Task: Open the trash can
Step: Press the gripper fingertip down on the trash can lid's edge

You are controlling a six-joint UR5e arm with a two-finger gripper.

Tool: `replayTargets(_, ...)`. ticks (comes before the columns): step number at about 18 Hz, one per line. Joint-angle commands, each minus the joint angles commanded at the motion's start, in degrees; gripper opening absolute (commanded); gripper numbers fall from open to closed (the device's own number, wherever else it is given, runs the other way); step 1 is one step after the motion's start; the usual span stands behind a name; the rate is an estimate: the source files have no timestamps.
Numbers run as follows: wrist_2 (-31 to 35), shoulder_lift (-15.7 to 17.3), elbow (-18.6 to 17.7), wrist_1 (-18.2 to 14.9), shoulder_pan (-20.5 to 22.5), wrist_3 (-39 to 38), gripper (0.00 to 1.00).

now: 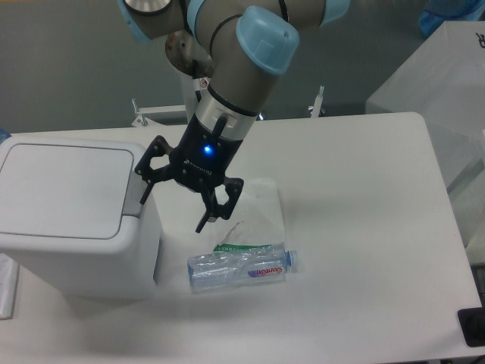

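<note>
Camera: black end effector point(173, 213) spread wide, empty, beside boxy white trash can point(72, 216).

Robotics lab: arm point(242, 53) over plain white table point(364, 227).

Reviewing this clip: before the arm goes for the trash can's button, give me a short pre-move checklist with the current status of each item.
1. Trash can lid closed and flat: ok, so the task is not yet done.
2. Grey push-button tab visible and reachable: ok, though one gripper finger overlaps its upper edge in the image.
3. Gripper empty, fingers spread: ok.
4. Finger touching the tab: cannot tell; a single view gives no height.
5. Crushed plastic bottle out of the way: ok, it lies on the table to the right of the can, below the gripper.
6. Clear plastic bag free of the fingers: ok, it sits well below them.
</note>
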Motion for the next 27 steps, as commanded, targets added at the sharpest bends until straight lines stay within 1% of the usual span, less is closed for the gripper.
replayTargets(10,0.00,0.00,-0.26,0.09,0.00,0.00,1.00)
replayTargets(12,0.00,0.44,0.17,-0.09,0.00,-0.09,1.00)
replayTargets(14,-0.17,1.05,0.17,0.44,0.00,-0.52,1.00)
replayTargets(17,-0.09,2.02,-0.79,0.53,0.00,-0.88,1.00)
replayTargets(18,-0.09,2.02,-1.40,0.53,0.00,-0.88,1.00)
replayTargets(20,-0.09,2.02,-1.76,0.62,-1.13,-0.97,1.00)
replayTargets(22,-0.09,1.93,-1.85,0.79,-1.41,-1.14,1.00)
replayTargets(27,0.00,1.85,-2.02,2.46,-1.85,-1.58,1.00)
